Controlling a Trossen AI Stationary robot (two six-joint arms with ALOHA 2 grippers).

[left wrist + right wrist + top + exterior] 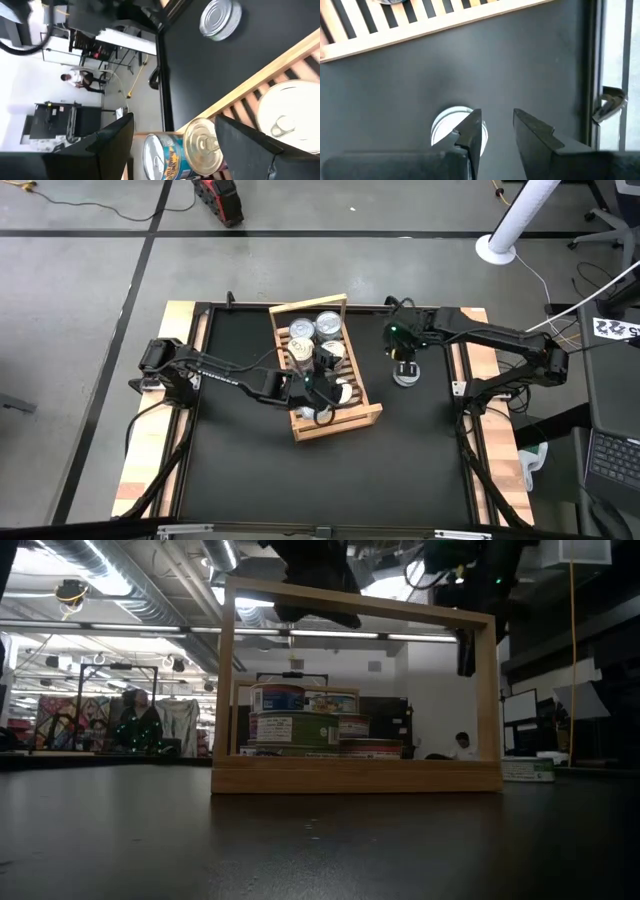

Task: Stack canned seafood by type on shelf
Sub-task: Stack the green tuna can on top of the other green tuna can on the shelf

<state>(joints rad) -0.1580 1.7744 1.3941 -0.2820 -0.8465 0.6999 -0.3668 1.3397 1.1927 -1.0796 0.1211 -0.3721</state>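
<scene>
**Tins on the rack, one lone tin out on the mat**

The wooden slatted shelf lies slightly askew in the middle of the black table mat, with several round seafood tins standing on its slats. In the low view the tins sit in short stacks inside the shelf's frame: a blue-labelled tin tops a green-labelled one, with a lower, reddish-labelled tin beside them. One more silver-lidded tin stands apart on the bare mat, to the right of the shelf and clear of it.

The left gripper reaches over the middle of the shelf, above the tins. Its fingers are spread wide, and between them in the left wrist view lie a blue-labelled tin with a silver lid and another tin with a gold pull-tab lid; the fingers stand either side without clearly touching them. A cream-lidded tin rests on the slats next to them.

The right gripper hangs over the mat just above the lone tin. In the right wrist view its fingers are partly apart with nothing between them, and the silver lid shows beneath one fingertip, offset to the side of the gap.

Beyond the table the low view shows a workshop room with two people seated far back.
</scene>
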